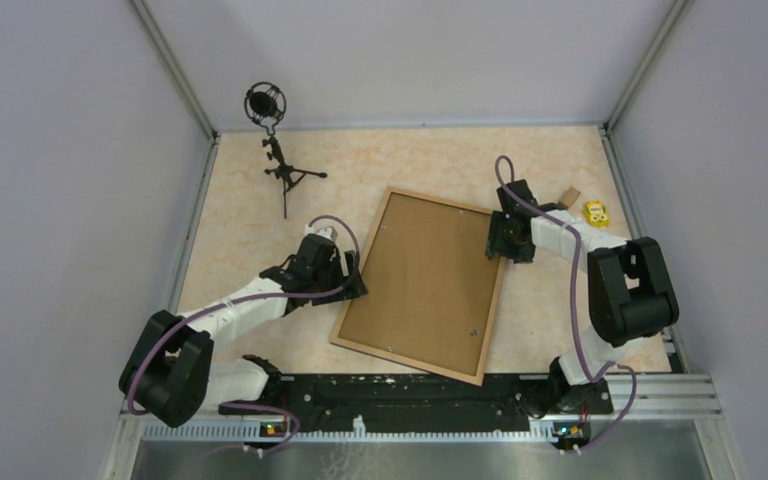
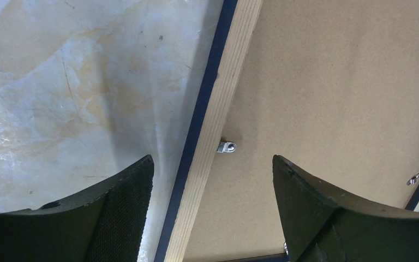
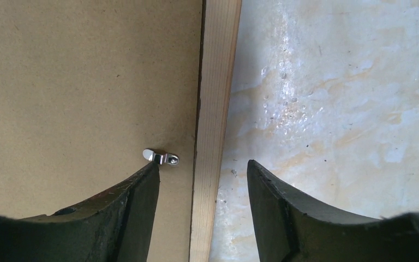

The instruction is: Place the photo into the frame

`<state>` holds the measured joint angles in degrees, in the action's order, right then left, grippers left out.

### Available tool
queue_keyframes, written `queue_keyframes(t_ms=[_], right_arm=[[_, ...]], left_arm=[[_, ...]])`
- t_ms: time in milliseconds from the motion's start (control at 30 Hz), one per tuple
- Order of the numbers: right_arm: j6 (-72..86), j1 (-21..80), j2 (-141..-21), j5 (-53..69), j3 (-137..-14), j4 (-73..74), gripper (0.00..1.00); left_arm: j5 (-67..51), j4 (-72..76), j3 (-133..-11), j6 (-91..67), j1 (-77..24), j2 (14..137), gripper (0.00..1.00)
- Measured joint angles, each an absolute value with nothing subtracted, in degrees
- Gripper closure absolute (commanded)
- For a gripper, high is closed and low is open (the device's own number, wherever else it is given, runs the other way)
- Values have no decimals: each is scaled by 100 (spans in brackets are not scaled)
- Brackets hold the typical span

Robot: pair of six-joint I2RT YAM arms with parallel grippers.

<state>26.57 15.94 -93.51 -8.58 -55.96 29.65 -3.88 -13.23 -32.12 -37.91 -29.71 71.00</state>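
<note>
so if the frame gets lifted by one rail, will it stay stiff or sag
Probably stiff: the frame has wood rails with the backing board clipped in. Likely light, the rails are thin. Pushed, it may slide on the glossy table.

The frame [image 1: 410,363] lay flat on the worktop [image 1: 250,220], back side up. Its thin rails were of light wood with a dark blue outer edge. One long rail passed under the open left end effector [image 2: 211,159], the opposite rail under the open right end effector [image 3: 202,164].

white-and-black arms [image 1: 245,303], purple cables [image 1: 332,219]
</note>
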Motion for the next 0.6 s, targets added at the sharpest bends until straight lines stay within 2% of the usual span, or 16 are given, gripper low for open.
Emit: queue_keyframes(t_ms=[367, 467, 600], right_arm=[[2808, 1597, -9533, -947, -5747, 2834, 55], [2980, 1597, -9542, -923, -5747, 2808, 54], [3074, 1594, -9553, -871, -5736, 2738, 45]], left_arm=[[-567, -1192, -3159, -3913, -2971, 7175, 18], [-580, -1153, -3140, -3922, -2971, 7172, 18], [-626, -1066, -3092, -3951, -2971, 7153, 18]])
